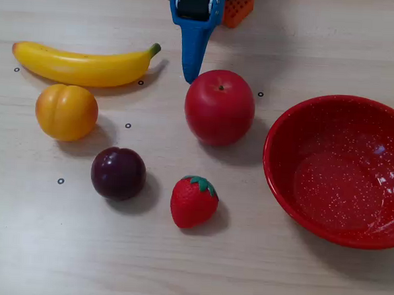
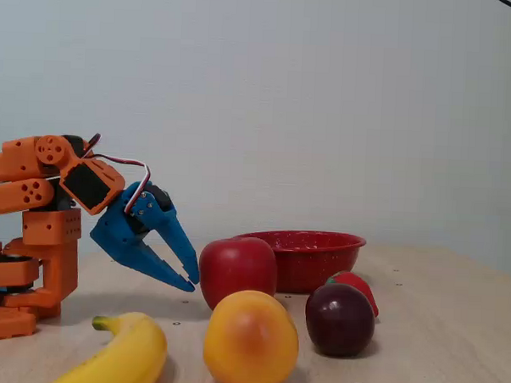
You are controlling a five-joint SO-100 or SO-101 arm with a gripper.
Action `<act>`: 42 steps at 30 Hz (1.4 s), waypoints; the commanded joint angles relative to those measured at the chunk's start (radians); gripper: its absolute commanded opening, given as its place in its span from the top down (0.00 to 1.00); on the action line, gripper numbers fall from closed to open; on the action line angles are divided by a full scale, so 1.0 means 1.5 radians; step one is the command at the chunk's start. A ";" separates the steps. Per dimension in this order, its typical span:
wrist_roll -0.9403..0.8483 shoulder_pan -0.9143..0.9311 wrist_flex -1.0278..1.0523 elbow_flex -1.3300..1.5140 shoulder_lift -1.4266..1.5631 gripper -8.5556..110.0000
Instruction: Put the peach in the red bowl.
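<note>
The peach [image 1: 66, 112], round and yellow-orange with a crease, lies on the table at the left of the overhead view, just below the banana. In the fixed view it sits in front [image 2: 251, 341]. The red bowl [image 1: 270, 155] with white speckles stands empty at the right, and shows behind the fruit in the fixed view [image 2: 308, 253]. My blue gripper [image 1: 189, 78] points down at the top centre, its tips close together and empty, just above the table next to the red apple. It is well to the right of the peach. In the fixed view the gripper [image 2: 192, 283] hangs left of the apple.
A red apple [image 1: 219, 107] lies between the gripper and the bowl. A banana [image 1: 82, 65] lies at the upper left. A dark plum [image 1: 118, 173] and a strawberry [image 1: 193, 201] lie in the middle. The orange arm base [image 2: 32, 266] stands at the left of the fixed view.
</note>
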 commanded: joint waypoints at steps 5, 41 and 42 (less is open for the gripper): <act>0.038 0.018 -0.003 0.005 0.008 0.93; 0.217 -0.265 0.303 -1.022 -0.923 0.93; 0.236 -0.281 0.323 -1.068 -0.960 0.93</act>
